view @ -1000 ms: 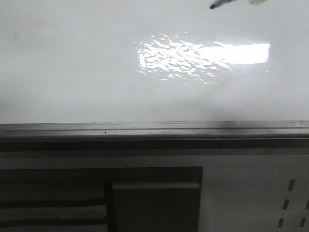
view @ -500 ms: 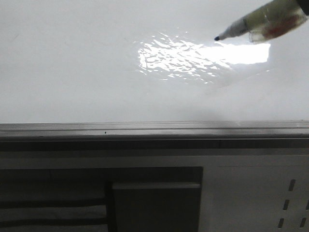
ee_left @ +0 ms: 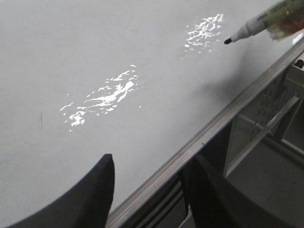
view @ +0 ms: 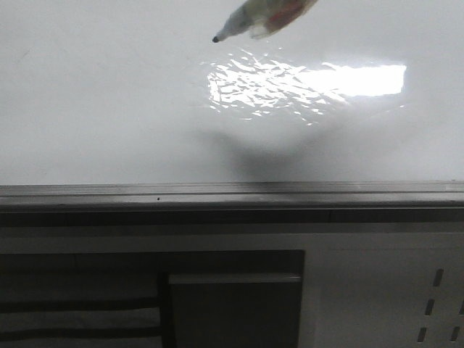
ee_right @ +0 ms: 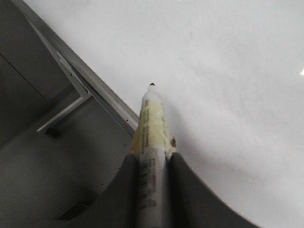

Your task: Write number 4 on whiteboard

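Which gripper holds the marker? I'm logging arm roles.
The right gripper, shut on the marker; the left gripper is open and empty.

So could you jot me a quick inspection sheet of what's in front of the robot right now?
Surface: whiteboard, glossy white, bright wrinkled glare, grey frame along its edge.
Job's things: marker, uncapped, dark tip near the board; contact cannot be told. No number 4 seen on the board.
Clutter: nothing seen.
Claws: right claw shut on the marker; left claw open, holding nothing, over the board's edge.
Cables: nothing seen.
Surroundings: white cabinet with a dark panel, past the board's frame.
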### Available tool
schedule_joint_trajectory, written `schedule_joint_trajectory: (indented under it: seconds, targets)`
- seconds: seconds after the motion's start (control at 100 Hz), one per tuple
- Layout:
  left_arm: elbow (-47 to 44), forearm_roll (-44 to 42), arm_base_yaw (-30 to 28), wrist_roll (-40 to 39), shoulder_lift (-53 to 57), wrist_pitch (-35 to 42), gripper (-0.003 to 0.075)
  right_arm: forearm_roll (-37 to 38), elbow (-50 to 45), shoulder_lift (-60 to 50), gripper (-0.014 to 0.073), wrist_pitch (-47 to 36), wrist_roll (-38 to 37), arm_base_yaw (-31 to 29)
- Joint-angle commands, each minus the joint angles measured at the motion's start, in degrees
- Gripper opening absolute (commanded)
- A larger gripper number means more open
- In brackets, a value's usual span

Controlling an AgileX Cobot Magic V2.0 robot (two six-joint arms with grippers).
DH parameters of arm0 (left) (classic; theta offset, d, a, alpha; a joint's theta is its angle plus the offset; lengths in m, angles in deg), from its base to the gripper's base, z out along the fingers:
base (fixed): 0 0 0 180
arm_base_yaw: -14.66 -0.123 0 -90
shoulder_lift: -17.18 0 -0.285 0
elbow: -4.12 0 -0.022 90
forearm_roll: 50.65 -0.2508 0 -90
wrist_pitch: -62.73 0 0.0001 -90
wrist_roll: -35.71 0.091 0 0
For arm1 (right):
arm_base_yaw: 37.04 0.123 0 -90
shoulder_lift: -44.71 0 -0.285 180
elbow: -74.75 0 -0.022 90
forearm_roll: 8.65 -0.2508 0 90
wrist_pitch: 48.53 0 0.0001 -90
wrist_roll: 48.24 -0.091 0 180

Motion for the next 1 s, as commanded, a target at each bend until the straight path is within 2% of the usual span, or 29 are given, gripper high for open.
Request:
schedule_joint_trajectory:
  seconds: [0.0, 0.62, 0.92, 0.99]
  targets:
    - [1.48, 1.69, -0.13, -0.57, 0.09, 4.95, 0.0335, -1.27, 1.04, 0.71, -0.0046, -7.97, -0.14, -0.23]
    - [1.48, 1.69, -0.13, -0.57, 0.09, 5.06, 0.0335, -0.92, 1.04, 8.20, -0.0045, -12.30, -0.14, -2.36]
    - [1.48, 1.69, -0.13, -0.57, 0.09, 5.06, 0.0335, -0.60, 0.57, 11.39, -0.0046, -9.21, -0.48, -1.01]
    - [1.48, 1.69, -0.13, -0.57, 0.09, 5.06, 0.0335, -0.58, 0.57, 10.37, -0.0046, -8.16, -0.71, -2.60]
